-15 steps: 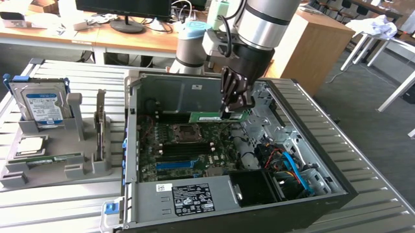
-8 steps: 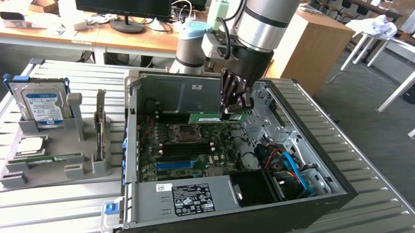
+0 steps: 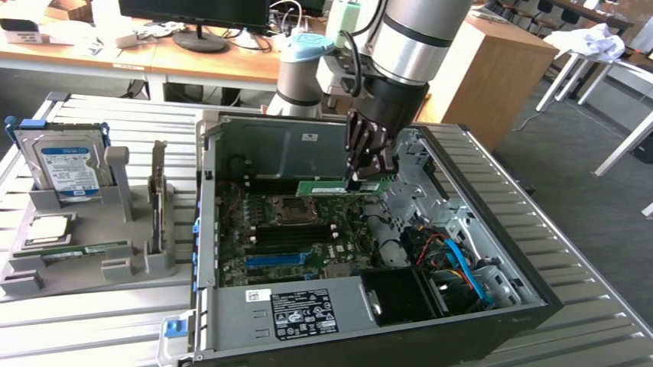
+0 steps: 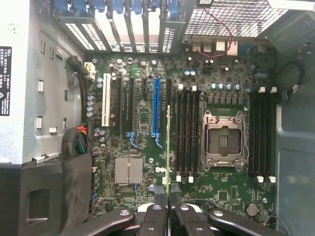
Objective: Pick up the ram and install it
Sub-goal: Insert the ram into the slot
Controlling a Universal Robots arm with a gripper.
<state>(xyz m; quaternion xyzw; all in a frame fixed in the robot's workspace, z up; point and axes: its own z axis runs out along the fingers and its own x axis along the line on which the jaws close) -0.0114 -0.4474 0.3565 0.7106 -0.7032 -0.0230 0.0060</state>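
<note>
My gripper (image 3: 371,173) hangs inside the open computer case (image 3: 209,252), shut on the ram (image 3: 340,186), a thin green stick held level above the motherboard (image 3: 296,237). In the wrist view the ram (image 4: 169,142) shows edge-on, a narrow green line running out from between the dark fingers (image 4: 156,216) of the gripper (image 4: 169,199). It lies parallel to a bank of black memory slots (image 4: 187,132) and just beside it, above the board. A second bank of slots (image 4: 261,132) sits on the other side of the empty processor socket (image 4: 224,140).
A grey parts holder (image 3: 76,267) at the exterior view's left carries a hard drive (image 3: 63,164), a square silver processor (image 3: 51,228), a green stick (image 3: 87,249) and an upright dark card (image 3: 158,191). Cables and a blue lead (image 3: 459,264) crowd the case's right side. Metal case walls surround the board.
</note>
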